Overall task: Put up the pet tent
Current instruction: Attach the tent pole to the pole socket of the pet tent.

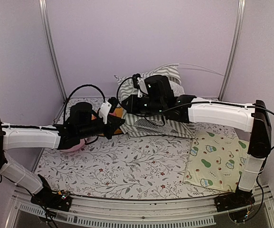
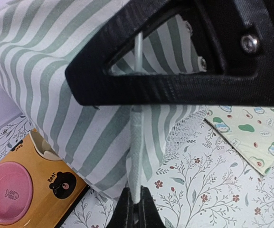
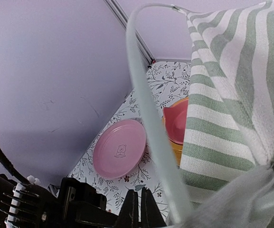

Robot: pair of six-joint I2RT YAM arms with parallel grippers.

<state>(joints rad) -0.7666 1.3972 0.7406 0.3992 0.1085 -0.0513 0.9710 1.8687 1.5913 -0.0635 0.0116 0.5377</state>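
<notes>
At the far middle of the table, on the flowered cloth (image 1: 127, 166), the striped tent (image 1: 167, 126) is collapsed but partly held up. Left gripper (image 2: 136, 209) is pinching the thin white pole (image 2: 135, 152) at the tent's edge, its fingers pressed on it. Right gripper (image 3: 136, 209) is pinching the tent's edge at the curved pole. An orange bowl stand (image 2: 46, 175) sits left of the tent, and a yellow mat (image 1: 217, 159) lies to the right.

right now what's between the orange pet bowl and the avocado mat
The pet tent: its striped fabric lies between the orange pet bowl and the avocado mat, clearest in the left wrist view.
</notes>
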